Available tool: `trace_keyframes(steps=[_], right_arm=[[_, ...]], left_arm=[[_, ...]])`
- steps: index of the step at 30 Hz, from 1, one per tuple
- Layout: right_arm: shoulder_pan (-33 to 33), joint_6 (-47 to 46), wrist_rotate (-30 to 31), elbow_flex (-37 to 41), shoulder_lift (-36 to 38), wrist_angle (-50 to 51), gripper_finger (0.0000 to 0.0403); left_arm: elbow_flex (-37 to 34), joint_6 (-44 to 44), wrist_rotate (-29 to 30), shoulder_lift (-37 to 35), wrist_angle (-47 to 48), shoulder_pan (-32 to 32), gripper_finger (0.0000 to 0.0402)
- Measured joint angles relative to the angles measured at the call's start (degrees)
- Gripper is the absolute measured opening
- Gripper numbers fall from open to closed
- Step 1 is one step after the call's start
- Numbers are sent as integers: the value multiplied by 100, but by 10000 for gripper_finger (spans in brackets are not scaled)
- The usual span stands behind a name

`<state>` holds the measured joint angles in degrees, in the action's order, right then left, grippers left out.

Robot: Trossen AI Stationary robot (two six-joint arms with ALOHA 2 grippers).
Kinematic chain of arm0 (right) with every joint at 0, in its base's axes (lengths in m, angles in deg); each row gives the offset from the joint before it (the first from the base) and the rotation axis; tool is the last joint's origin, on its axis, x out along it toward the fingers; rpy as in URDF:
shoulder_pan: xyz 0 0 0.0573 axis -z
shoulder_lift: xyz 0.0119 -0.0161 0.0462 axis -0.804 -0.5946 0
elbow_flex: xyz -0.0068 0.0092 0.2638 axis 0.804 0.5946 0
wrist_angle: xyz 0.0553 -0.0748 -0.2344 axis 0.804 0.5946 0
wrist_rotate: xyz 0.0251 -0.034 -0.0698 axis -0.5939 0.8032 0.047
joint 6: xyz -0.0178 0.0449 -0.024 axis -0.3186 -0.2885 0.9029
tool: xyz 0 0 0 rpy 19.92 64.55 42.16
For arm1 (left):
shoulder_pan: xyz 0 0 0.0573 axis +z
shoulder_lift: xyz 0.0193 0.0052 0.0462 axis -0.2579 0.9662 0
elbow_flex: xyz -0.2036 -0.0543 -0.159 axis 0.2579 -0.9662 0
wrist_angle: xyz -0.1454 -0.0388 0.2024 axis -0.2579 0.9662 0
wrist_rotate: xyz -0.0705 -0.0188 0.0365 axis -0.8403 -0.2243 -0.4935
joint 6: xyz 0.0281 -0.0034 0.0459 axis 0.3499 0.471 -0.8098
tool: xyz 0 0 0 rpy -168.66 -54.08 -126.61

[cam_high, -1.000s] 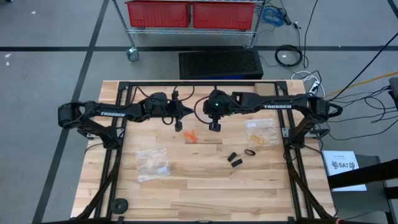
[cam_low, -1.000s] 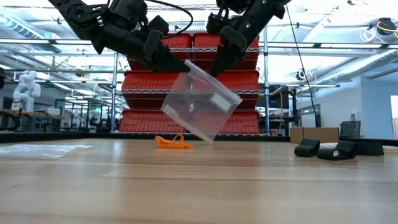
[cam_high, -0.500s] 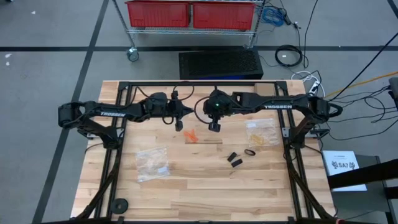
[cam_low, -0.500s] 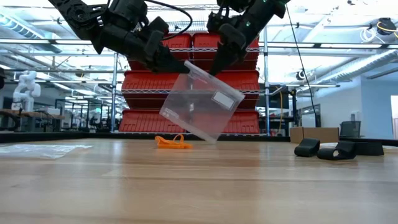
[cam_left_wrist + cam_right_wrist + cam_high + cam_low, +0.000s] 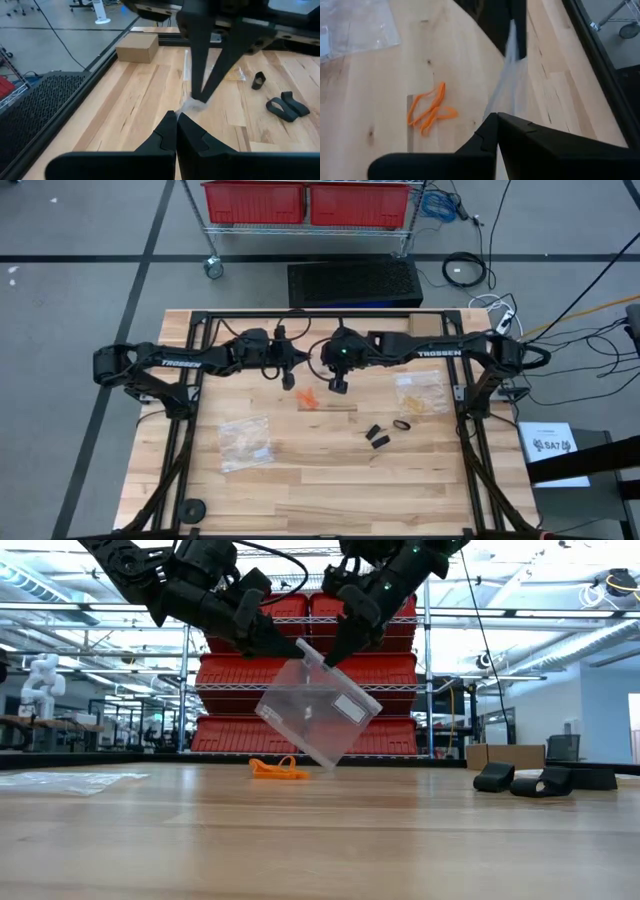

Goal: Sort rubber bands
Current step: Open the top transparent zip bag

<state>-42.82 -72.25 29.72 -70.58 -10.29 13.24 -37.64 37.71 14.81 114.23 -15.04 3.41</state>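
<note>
Orange rubber bands (image 5: 308, 399) lie near the tabletop's far edge, black bands (image 5: 379, 436) toward its right edge; above them my left gripper (image 5: 290, 645) and right gripper (image 5: 322, 652) each pinch the clear bag (image 5: 318, 712)'s top rim

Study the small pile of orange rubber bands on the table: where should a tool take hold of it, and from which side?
Grip the orange rubber bands where their loops overlap, coming straight down from above. They lie flat on the table, so a sideways approach would probably only push them. The clear bag hangs over them, pinched between the left tool and the right tool, and likely needs moving aside first.
</note>
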Motion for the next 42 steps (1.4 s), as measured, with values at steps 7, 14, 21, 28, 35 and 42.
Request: trace_keyframes(steps=[7,14,21,28,35,42], right_arm=[[139,-26,355,0,-173,-219,0],[298,-6,-220,45,-322,-308,0],[288,-213,-744,949,-318,-1903,0],[228,-629,17,1454,-314,-3198,4],[237,-737,58,1456,-309,-3272,96],[231,-793,-8,1456,-271,-3248,191]], left_arm=[[0,7,-9,2,9,0,0],[-2,9,-43,2,37,0,0],[-4,104,-46,2,218,-11,0],[-4,162,-46,2,196,-137,0],[-4,186,-35,2,57,-241,0],[-4,306,76,2,153,-237,0]])
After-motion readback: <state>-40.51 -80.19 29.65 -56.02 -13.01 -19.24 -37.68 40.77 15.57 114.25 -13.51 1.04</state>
